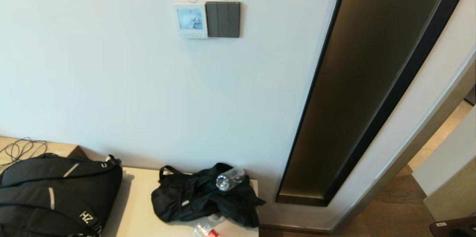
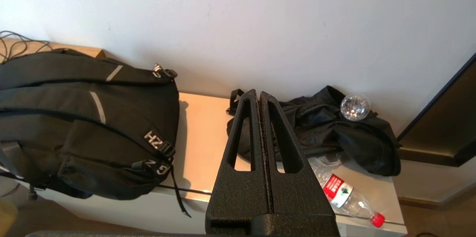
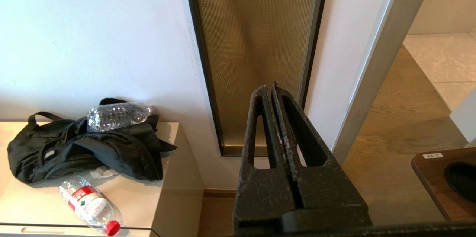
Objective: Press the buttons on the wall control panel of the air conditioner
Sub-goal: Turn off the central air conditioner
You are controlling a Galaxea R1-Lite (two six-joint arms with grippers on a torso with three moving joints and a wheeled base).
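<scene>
The air conditioner control panel sits high on the white wall, touching the left edge of a dark grey switch plate. Neither of my arms shows in the head view; both are low, well apart from the panel. My left end effector is clenched on nothing, fingers pressed together, over the counter between the black backpack and the crumpled black bag. My right end effector is likewise clenched and empty, facing the bronze mesh wall panel beside the doorway.

As I judge it, no button has been pressed yet, and the whole reach is ahead of me. The risks lie there — the buttons run in a thin strip under the lit screen, so a closed fingertip drifting upward would land on the display, and drifting right would trip the grey switches instead. Rising from the counter, my left arm could also snag a backpack strap or knock the clear bottle off the bag. Pushing too hard against a rigid wall is another hazard.

Readable writing: the screen shows what looks like "29.0"; the backpack carries "HZ" in white; the red-capped bottle has a red label I cannot read.
</scene>
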